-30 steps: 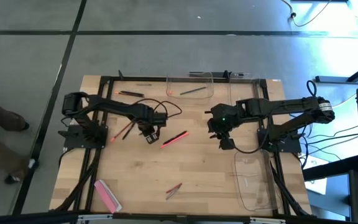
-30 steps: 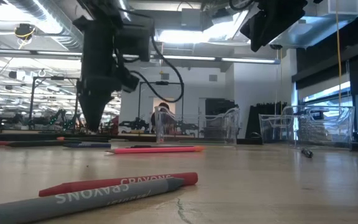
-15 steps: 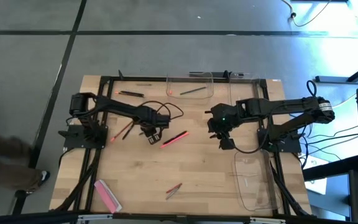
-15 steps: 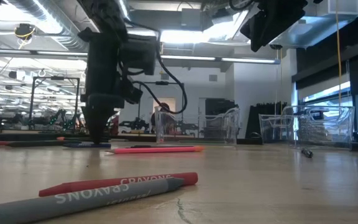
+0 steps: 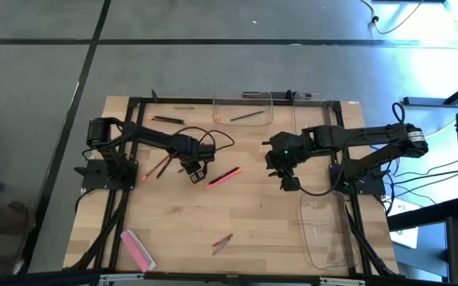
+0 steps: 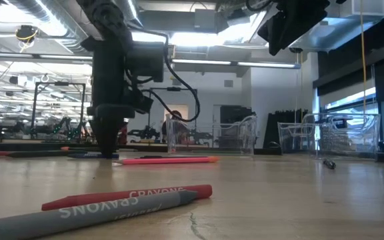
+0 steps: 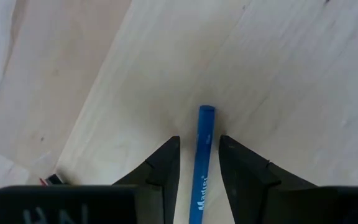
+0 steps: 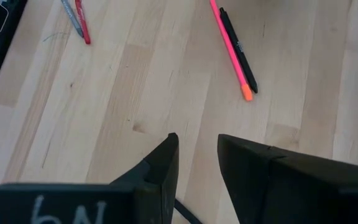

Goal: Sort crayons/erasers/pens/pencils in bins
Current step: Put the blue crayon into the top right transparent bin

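Observation:
My left gripper (image 5: 193, 173) stands fingers down at the table's middle left. In the left wrist view a blue pen (image 7: 202, 162) lies flat on the wood between its open fingers, with a narrow gap on each side. My right gripper (image 5: 288, 181) hangs open and empty above the table's middle right. A pink pen (image 5: 223, 177) lies between the two grippers, a black pen (image 8: 238, 46) alongside it. A red and a grey crayon (image 5: 222, 242) lie near the front. The pink eraser (image 5: 137, 249) lies at the front left. Clear bins stand at the far middle (image 5: 242, 97), far right (image 5: 324, 98) and near right (image 5: 304, 230).
Dark pens (image 5: 168, 119) lie at the far left, and a red stick (image 5: 161, 165) lies left of my left gripper. The far middle bin holds a pen (image 5: 246, 116). Black frame bars (image 5: 122, 214) run along the table's sides. A cable (image 5: 221, 141) loops off the left wrist.
My left gripper has gone down to the table top, and its fingertips now stand at the wood around the blue pen.

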